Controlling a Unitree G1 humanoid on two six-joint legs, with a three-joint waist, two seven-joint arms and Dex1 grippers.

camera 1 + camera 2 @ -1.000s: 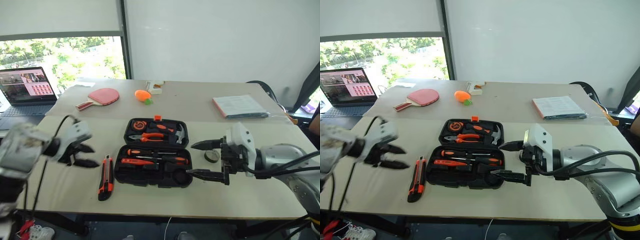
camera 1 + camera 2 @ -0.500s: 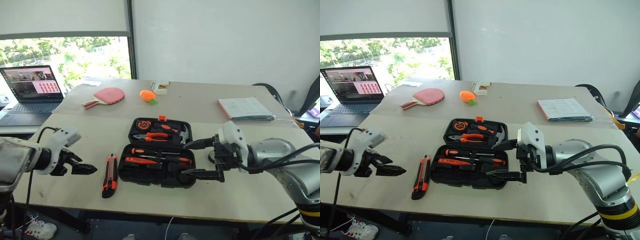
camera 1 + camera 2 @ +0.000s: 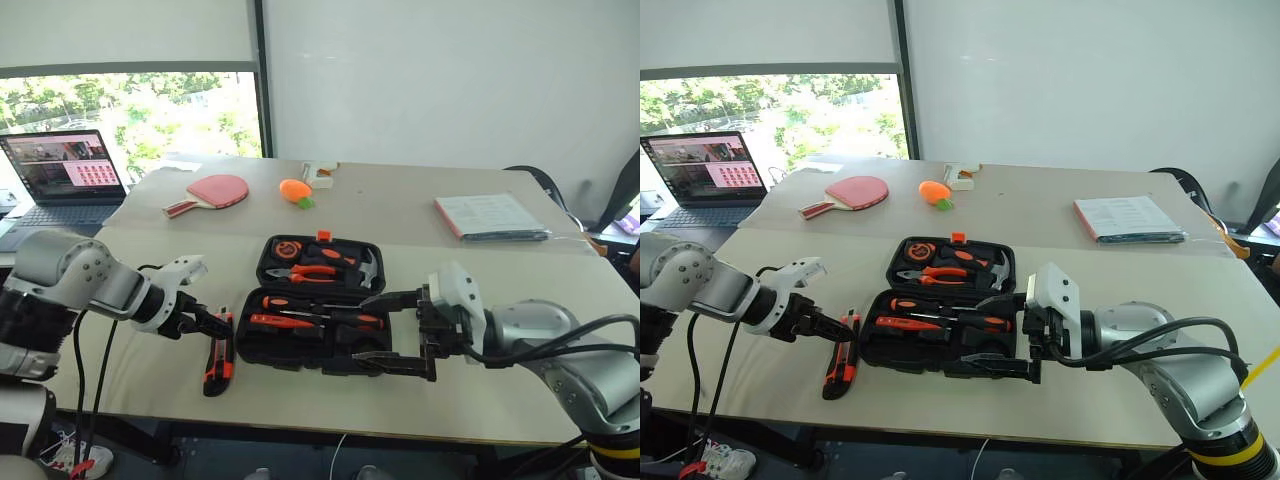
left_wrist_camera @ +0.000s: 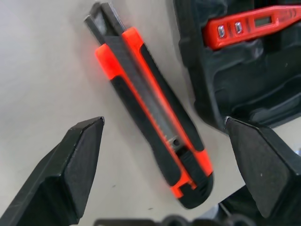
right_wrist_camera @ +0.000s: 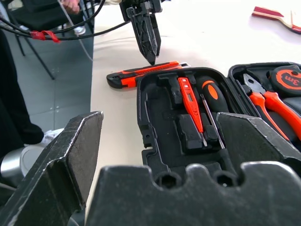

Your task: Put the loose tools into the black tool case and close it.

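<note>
The black tool case (image 3: 313, 316) is lying open on the near table (image 3: 140, 380), and the orange-black utility knife (image 3: 217, 352) is lying flat just beside the case's left edge, not touching it. The knife's long axis is running roughly parallel to that edge, from the near side of the table toward the far side; in the left wrist view its blade end is pointing away from the gripper and its butt end is lying nearest the fingers. The left gripper (image 3: 208, 323) is hovering over the far end of the knife with its fingers spread wide and nothing between them, so the knife is sitting directly beneath that hand. The right gripper (image 3: 392, 331) is waiting over the case's right end, also fully spread and empty, well apart from the knife. Judging by this, the left arm is the one placed to pick it up
</note>
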